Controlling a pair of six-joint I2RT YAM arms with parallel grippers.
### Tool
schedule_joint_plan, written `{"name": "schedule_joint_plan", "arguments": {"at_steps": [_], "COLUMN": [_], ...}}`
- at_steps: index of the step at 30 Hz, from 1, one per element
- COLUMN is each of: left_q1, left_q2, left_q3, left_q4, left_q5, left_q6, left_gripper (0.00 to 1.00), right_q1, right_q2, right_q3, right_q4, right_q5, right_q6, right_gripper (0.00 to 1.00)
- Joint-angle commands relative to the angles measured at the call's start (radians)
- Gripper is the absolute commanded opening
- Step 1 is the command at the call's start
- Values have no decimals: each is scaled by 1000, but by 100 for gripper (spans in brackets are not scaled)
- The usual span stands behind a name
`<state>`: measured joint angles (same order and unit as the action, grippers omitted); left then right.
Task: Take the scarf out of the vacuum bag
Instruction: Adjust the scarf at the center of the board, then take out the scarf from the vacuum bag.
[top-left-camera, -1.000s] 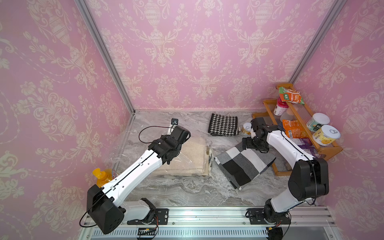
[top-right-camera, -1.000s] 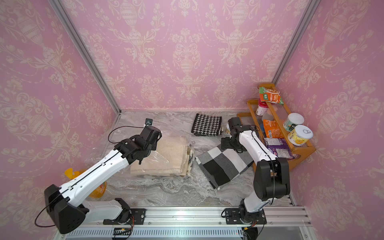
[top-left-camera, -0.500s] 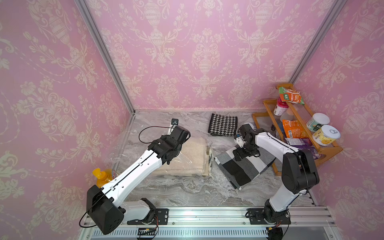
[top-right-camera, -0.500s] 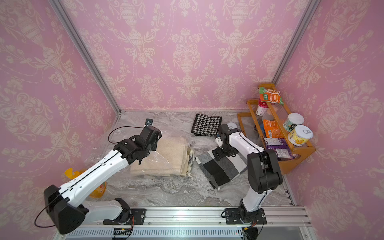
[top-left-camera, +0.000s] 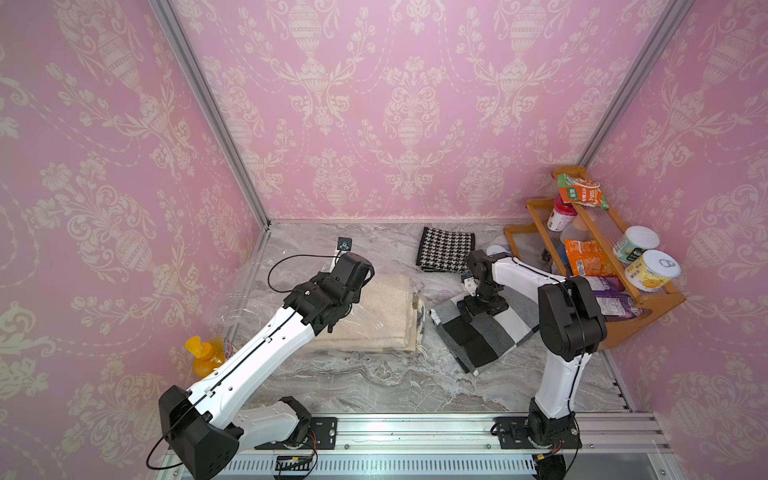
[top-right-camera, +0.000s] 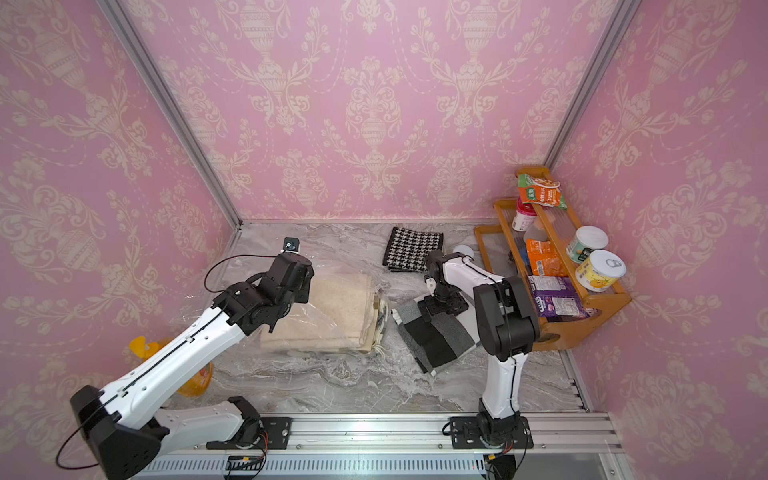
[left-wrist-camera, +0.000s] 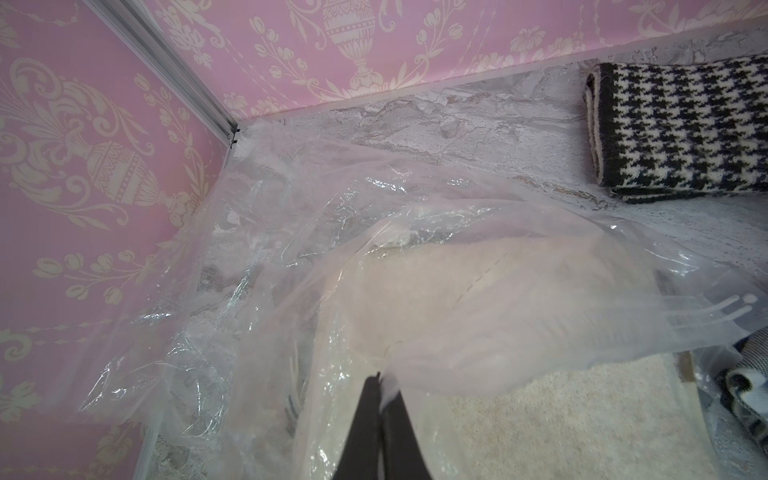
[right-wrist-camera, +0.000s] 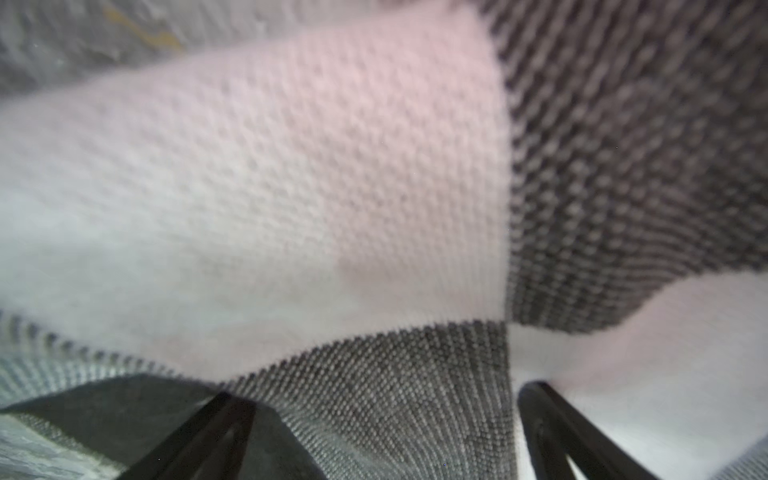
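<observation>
Cream scarf (top-left-camera: 382, 309) of soft woven cloth, folded to a thick rectangle, lies inside the large transparent crinkly plastic vacuum bag (left-wrist-camera: 291, 232) on the marble-pattern tabletop (top-left-camera: 374, 386), on the left arm's side. The bag's mouth seems to face the middle. I judge the cream scarf light, soft and floppy. It will not break, but it may unfold and drag if only one layer is pulled, so the best hold is on the whole folded edge near the mouth. The film looks slippery and lies loosely over the cloth. The left hand (left-wrist-camera: 380, 378) has its fingers pressed together on the upper film of the vacuum bag. The right hand (right-wrist-camera: 380, 392) has its fingers wide apart, gripping nothing, low over a grey, black and white checked scarf (top-left-camera: 498, 332) that lies outside, just beside the mouth. This checked scarf is between the right hand and the mouth, so it stands in the way. A black-and-white houndstooth folded cloth (top-left-camera: 444, 249) lies at the back, a wooden rack (top-left-camera: 640, 322) with snacks at the right, and an orange plastic bottle (top-left-camera: 208, 359) at the left edge.
</observation>
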<state>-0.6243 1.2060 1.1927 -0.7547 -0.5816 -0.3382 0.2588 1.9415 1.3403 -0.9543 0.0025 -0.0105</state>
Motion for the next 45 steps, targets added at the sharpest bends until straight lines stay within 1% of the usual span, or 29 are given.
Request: {"name": "schedule_joint_plan", "arguments": {"at_steps": [1, 5, 7, 10, 13, 15, 18, 22, 24, 27, 31, 33, 38, 41, 45], "left_q1": [15, 14, 12, 8, 3, -1, -8, -20, -29, -43, -67, -85, -156, -197, -246], "left_q2": [-24, -24, -27, -34, -36, -36, -36, -29, -25, -19, -22, -23, -21, -2, 36], "left_q3": [4, -2, -1, -2, -4, -7, -10, -16, -24, -31, -48, -51, -60, -62, -58], "left_q4": [-35, -35, -38, -38, -38, -40, -40, -24, -10, 3, 35, 48, 69, 75, 73], "left_q5": [-19, -3, 1, 3, 7, 8, 11, 18, 21, 27, 42, 45, 28, 26, -12], "left_q6": [-19, -21, -20, -21, -24, -24, -24, -11, -3, 15, 49, 66, 100, 107, 96], "left_gripper": [0, 0, 0, 0, 0, 0, 0, 0, 0, 0, 0, 0, 0, 0, 0], "right_q1": [2, -14, -20, -36, -39, -41, -44, -25, -7, 33, 108, 163, 272, 346, 403], "right_q2": [78, 158, 174, 179, 160, 119, 23, -183, -287, -424, -538, -577, -644, -639, -609], "right_q3": [65, 204, 260, 313, 322, 283, 183, 0, -82, -199, -329, -398, -582, -633, -669], "right_q4": [31, -31, -45, -44, -23, 19, 103, 280, 370, 478, 665, 775, 1114, 1256, 1373], "right_q5": [-35, -26, -48, -97, -117, -138, -139, -170, -217, -275, -410, -446, -480, -481, -480], "right_q6": [85, 152, 180, 248, 285, 307, 349, 390, 412, 480, 601, 699, 952, 1033, 1116], "right_gripper": [100, 100, 100, 100, 100, 100, 100, 100, 100, 100, 100, 99, 94, 93, 91]}}
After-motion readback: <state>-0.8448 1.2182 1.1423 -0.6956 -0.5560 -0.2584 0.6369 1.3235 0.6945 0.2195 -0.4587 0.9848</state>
